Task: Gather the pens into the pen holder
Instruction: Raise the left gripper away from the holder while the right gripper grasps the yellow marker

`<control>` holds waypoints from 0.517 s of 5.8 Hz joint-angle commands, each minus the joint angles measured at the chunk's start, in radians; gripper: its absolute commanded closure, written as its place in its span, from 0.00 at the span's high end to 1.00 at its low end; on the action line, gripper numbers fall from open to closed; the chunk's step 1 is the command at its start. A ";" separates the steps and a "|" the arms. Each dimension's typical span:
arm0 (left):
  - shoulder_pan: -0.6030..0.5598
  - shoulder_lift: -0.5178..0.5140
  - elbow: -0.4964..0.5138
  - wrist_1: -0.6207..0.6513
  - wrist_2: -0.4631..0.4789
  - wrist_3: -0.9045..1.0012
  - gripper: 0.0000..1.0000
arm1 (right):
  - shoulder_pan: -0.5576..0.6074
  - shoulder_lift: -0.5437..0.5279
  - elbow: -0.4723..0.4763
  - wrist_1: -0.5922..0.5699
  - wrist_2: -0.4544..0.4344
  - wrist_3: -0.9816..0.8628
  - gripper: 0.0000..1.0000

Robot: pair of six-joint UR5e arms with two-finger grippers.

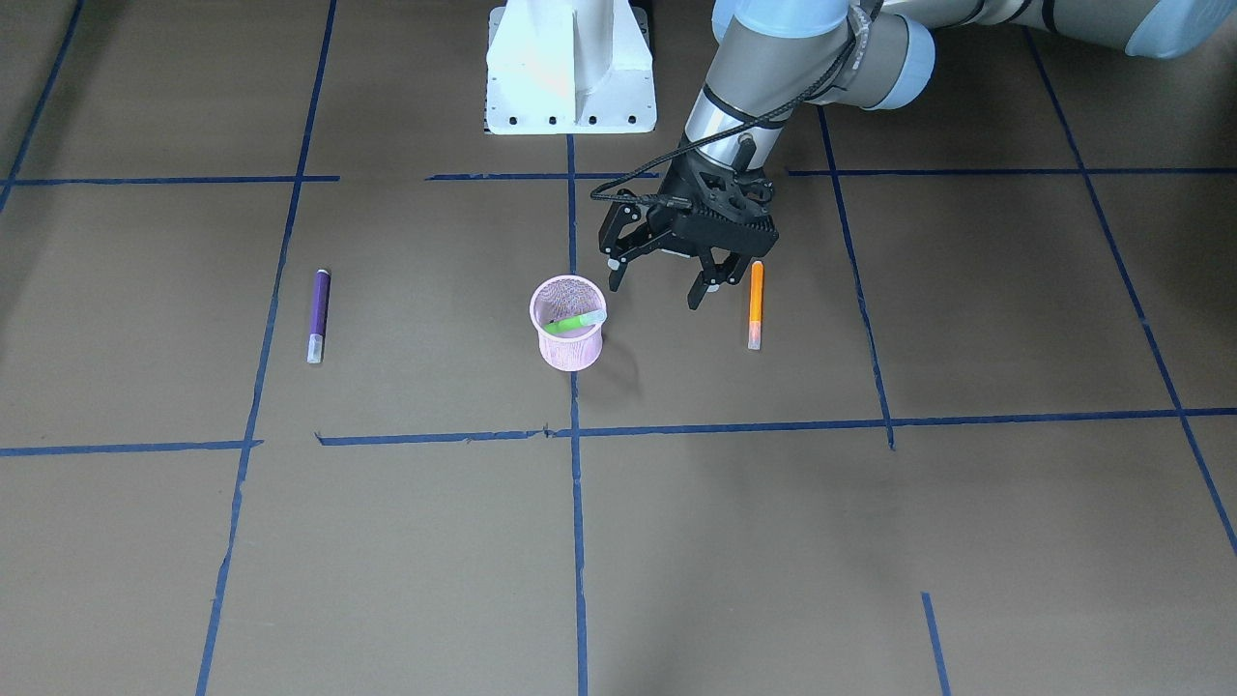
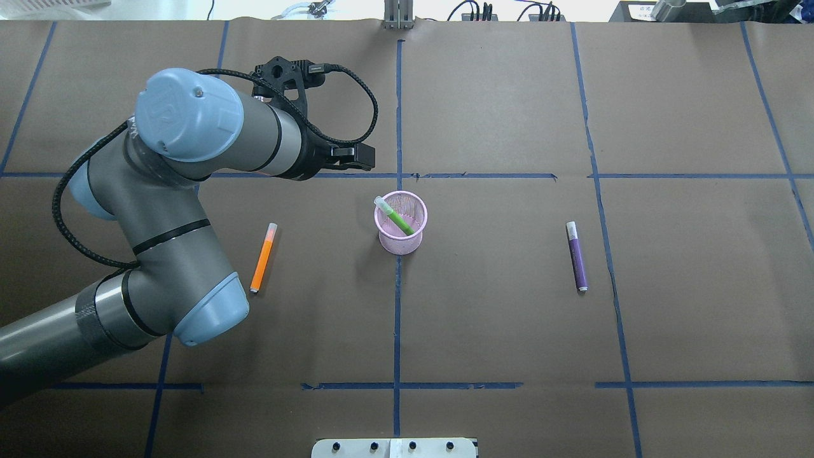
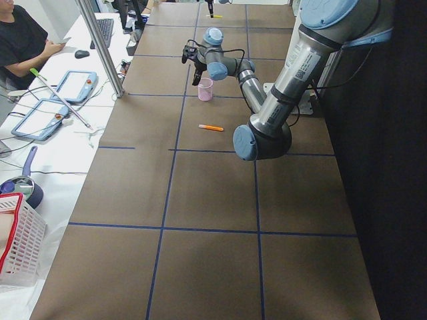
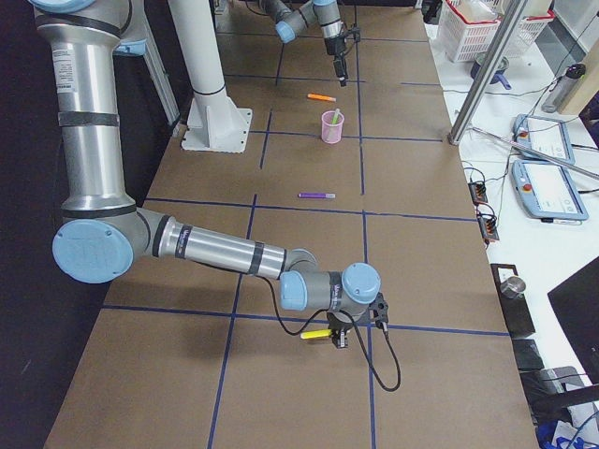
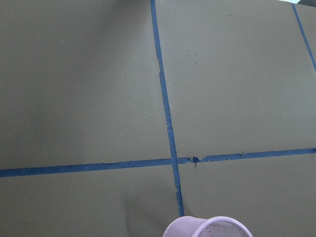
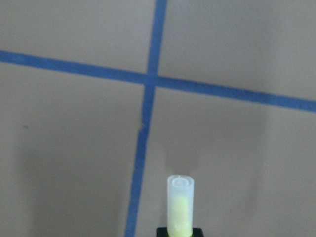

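The pink mesh pen holder (image 1: pixel 570 353) stands near the table's middle, with the green pen (image 1: pixel 575 322) leaning inside it. The holder also shows in the overhead view (image 2: pixel 399 243). My left gripper (image 1: pixel 655 293) is open and empty. It hovers between the holder and the orange pen (image 1: pixel 756 304), which lies flat on the table. The purple pen (image 1: pixel 318 314) lies flat on the holder's other side, also seen from overhead (image 2: pixel 577 256). My right gripper (image 4: pixel 342 334) is far off near the table's end. It is shut on a yellow pen (image 6: pixel 179 205) with a pale cap.
The robot's white base (image 1: pixel 570 68) stands at the table's edge behind the holder. Blue tape lines (image 1: pixel 575 503) grid the brown table. Beside the table are tablets (image 3: pixel 43 117), a white basket (image 3: pixel 17 247) and a seated person (image 3: pixel 20 40).
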 commanded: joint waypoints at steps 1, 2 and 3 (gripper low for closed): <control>0.000 0.011 -0.022 -0.003 0.000 0.002 0.95 | -0.033 0.004 0.263 0.012 0.036 0.138 0.01; 0.000 0.017 -0.022 -0.006 0.000 0.003 0.95 | -0.087 0.021 0.345 0.070 0.037 0.200 0.00; -0.002 0.029 -0.031 -0.007 0.000 0.003 0.95 | -0.197 0.042 0.382 0.233 0.021 0.351 0.00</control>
